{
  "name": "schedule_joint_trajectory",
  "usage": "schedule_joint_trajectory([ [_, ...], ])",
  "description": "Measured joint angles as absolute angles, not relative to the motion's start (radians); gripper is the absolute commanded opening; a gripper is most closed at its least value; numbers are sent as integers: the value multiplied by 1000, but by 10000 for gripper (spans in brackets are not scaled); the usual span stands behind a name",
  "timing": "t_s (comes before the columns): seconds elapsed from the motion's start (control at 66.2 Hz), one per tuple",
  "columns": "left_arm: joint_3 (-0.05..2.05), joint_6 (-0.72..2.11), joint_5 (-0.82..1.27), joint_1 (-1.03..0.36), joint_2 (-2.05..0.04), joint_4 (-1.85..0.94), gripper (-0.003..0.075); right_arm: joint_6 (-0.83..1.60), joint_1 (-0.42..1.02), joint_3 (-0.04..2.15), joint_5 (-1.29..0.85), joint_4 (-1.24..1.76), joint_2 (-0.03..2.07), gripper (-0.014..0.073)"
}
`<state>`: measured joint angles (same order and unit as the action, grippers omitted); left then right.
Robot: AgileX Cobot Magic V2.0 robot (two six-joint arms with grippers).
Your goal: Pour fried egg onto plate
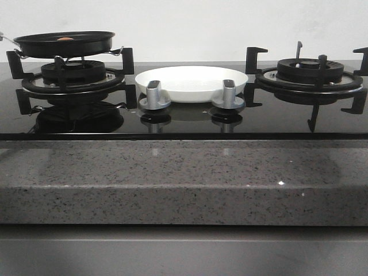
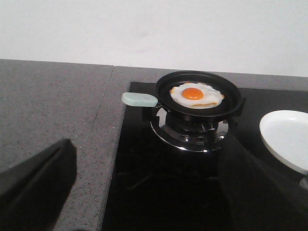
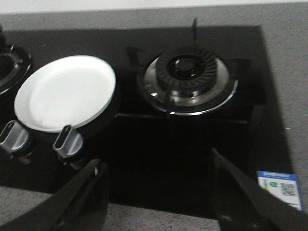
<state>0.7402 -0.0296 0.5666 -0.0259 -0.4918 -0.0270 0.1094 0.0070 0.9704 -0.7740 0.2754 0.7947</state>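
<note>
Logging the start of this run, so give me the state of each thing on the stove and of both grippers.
fried egg: lying flat in the pan, yolk up.
frying pan: level on the left burner, not held.
plate: empty, between the burners.
right burner: bare, no flame.
left gripper: open, holding nothing.
right gripper: open, holding nothing.

Glossy plate (speckled stone counter)
</note>
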Motion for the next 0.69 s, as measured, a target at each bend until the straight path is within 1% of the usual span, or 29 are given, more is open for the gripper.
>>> schedule_joint_trajectory([
  [0.151,740,-30,567,-26,-492,-27,596,266,7,1081,-871,443,969,476],
  [0.287,740,-30,567,-26,-492,-27,596,311,51,1165,-912,472,1099,476],
  [0.483,740,-30,567,-26,-492,-29,596,279,154,1286,-924,418,1282,464],
  [0.694,740,-30,567,-26,-492,-29,596,173,194,1459,-999,294,1472,464],
])
